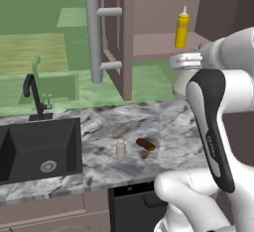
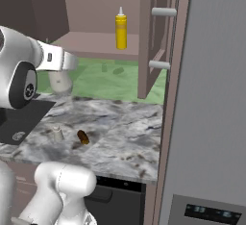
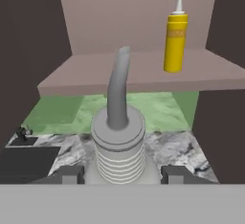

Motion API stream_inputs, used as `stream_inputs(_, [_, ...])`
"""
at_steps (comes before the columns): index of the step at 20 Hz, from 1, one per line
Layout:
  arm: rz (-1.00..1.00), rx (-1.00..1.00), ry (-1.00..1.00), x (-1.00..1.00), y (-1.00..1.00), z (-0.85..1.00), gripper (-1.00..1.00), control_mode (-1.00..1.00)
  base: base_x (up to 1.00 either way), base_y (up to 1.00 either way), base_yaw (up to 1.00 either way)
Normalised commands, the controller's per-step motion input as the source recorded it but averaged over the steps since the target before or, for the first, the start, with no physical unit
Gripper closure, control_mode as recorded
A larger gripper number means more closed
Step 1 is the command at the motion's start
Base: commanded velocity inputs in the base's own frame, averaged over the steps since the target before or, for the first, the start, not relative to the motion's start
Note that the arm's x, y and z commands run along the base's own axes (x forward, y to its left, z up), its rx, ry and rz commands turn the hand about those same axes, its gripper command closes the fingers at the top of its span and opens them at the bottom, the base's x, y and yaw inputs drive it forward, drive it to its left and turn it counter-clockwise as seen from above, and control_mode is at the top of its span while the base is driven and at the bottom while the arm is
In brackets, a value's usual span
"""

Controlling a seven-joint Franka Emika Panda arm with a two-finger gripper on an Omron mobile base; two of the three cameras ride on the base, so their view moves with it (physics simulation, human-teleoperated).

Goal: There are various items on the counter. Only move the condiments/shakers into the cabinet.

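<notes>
The white narrow-necked bottle (image 3: pixel 118 146) sits right under the hand cam, ribbed collar and bent grey spout up, w/ the pincer (image 3: pixel 119 174) clamped on its body, a fingertip (image 3: pixel 72 174) showing on each side. It's held up off the desk (image 1: pixel 149 122), in front of the open cabinet (image 3: pixel 143 74) and approx level w/ the shelf edge. The yellow squeeze bottle (image 3: pixel 175 39) stands upright on the shelf, right of centre in the hand view. The small grey-white shaker (image 1: pixel 120 147) waits on the desk, the brown lump (image 1: pixel 146 144) just beside it; the black sink (image 1: pixel 39 151) lies further left. Handling, as a judgement: the white bottle looks rigid and smooth, prob. light but top-heavy w/ that tall neck, so the low grip on the wide body is the sound one; the spout is too thin and curved to hold. It should go onto the shelf left of the yellow one, w/ room kept so neither tips. The shaker is short and stiff; take it across its sides, mid-height, and leave the lump.
</notes>
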Motion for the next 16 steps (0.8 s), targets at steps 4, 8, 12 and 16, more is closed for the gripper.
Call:
stream_inputs(4, [0.00, -0.07, -0.16, -0.29, 0.00, 0.67, 1.00, -1.00, 0.00, 0.00, 0.00])
stream_inputs(8, [0.00, -0.05, -0.10, -0.05, 0.02, 0.10, 1.00, -1.00, 0.00, 0.00, 0.00])
stream_inputs(12, [0.00, -0.06, -0.29, -0.06, 0.00, 0.52, 1.00, -1.00, 0.00, 0.00, 0.00])
stream_inputs(16, [0.00, -0.03, -0.10, 0.02, 0.00, 0.05, 1.00, -1.00, 0.00, 0.00, 0.00])
